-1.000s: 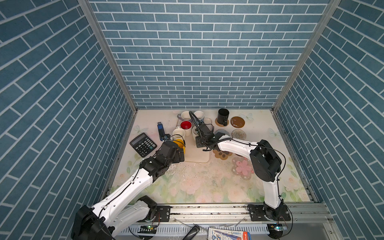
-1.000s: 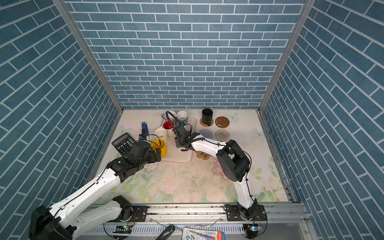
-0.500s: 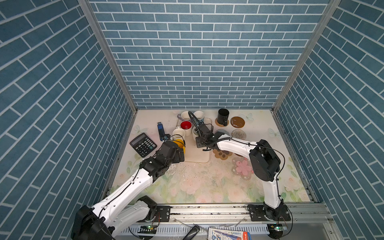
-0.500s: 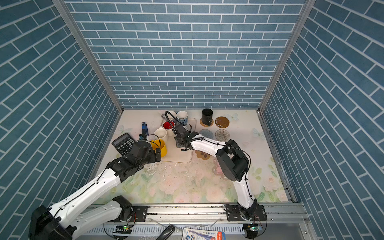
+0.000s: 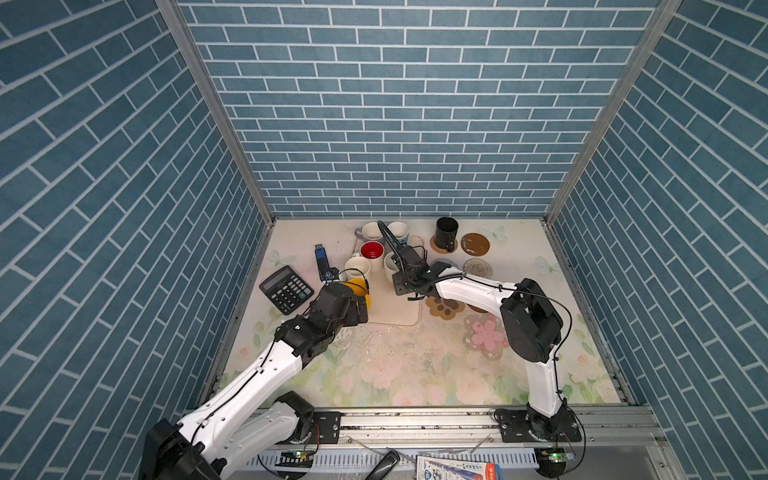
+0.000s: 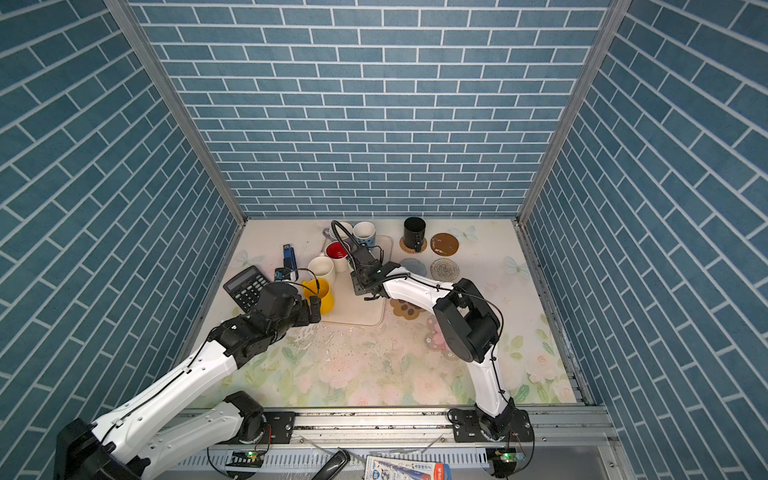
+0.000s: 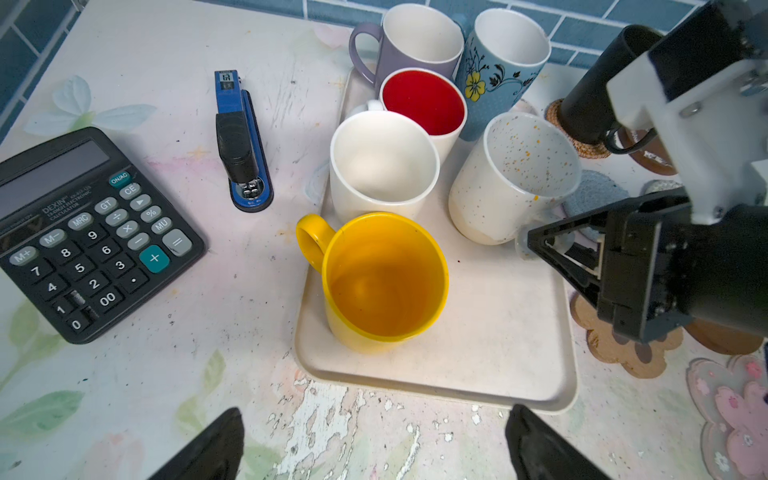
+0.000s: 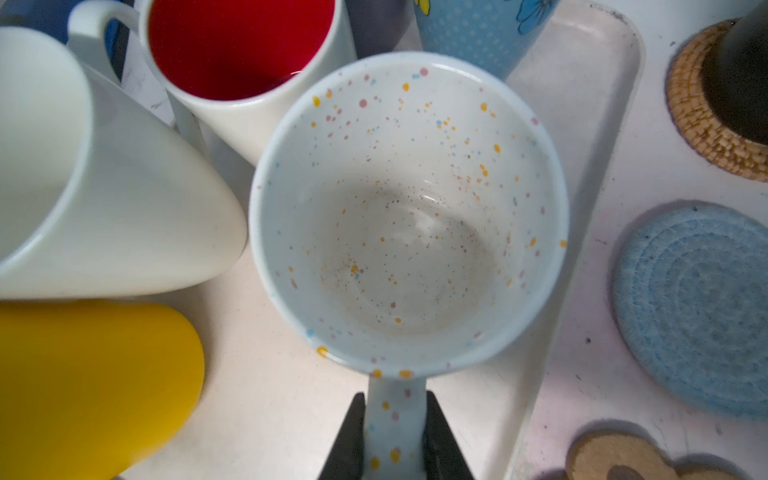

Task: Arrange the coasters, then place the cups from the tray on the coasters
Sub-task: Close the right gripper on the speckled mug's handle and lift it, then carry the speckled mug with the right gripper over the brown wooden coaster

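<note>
While our right end effector [image 8: 394, 407] is squeezing the speckled cup [image 8: 407, 208] by its handle, the blue coaster [image 8: 698, 307] is lying near that cup, closer to this arm.

On the calculator [image 7: 83, 232] at the left I read DEXIN, and keys ON/AC, CE, GT, MRC, M+, MU.
</note>
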